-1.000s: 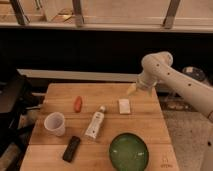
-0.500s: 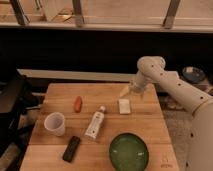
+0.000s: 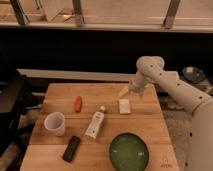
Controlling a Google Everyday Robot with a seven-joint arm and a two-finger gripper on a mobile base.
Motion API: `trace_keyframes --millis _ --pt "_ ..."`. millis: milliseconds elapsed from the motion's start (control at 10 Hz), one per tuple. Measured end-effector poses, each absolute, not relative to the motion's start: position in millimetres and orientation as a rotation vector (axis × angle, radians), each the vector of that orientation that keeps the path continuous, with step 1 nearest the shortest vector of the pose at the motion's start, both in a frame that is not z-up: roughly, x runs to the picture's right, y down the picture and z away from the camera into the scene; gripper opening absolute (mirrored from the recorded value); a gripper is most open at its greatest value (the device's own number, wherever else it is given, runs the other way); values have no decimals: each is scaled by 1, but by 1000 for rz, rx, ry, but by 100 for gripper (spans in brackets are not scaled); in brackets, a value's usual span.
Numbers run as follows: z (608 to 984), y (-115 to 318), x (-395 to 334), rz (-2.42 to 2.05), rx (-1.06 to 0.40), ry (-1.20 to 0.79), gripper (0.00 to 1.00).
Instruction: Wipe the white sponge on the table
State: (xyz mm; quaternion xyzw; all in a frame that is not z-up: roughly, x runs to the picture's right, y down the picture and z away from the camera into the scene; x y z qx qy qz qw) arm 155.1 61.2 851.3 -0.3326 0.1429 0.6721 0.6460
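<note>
The white sponge (image 3: 124, 106) lies flat on the wooden table (image 3: 150, 127), right of its middle. My gripper (image 3: 125, 92) hangs well above the sponge's far edge, pointing down at it from the white arm that reaches in from the right. Its fingers stand open and hold nothing. The sponge is in full view, and the fingertips do not touch it.
A white tube (image 3: 96, 123) lies left of the sponge, with an orange-red item (image 3: 77, 103) beyond it. A white cup (image 3: 55, 123) and a black object (image 3: 71, 148) are at the front left. A green bowl (image 3: 129, 151) stands near the front edge.
The arm has swung left and lowered, bringing the gripper closer to the sponge, still well above it. The sponge and the other items have not moved.
</note>
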Motion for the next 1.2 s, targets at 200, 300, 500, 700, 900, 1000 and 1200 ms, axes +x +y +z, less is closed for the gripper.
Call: trace_keyframes --millis 200,300,500,700,900,1000,1200 --pt "864 69 144 1524 -772 337 80" --pt "871 71 138 1518 -769 342 80" --pt "883 75 137 1519 -758 363 80" --pt "895 83 137 1520 -756 386 80" --pt "905 90 131 1521 -770 398 80" --pt "909 94 130 1525 -778 404 80" --pt "914 101 128 1532 -791 417 79"
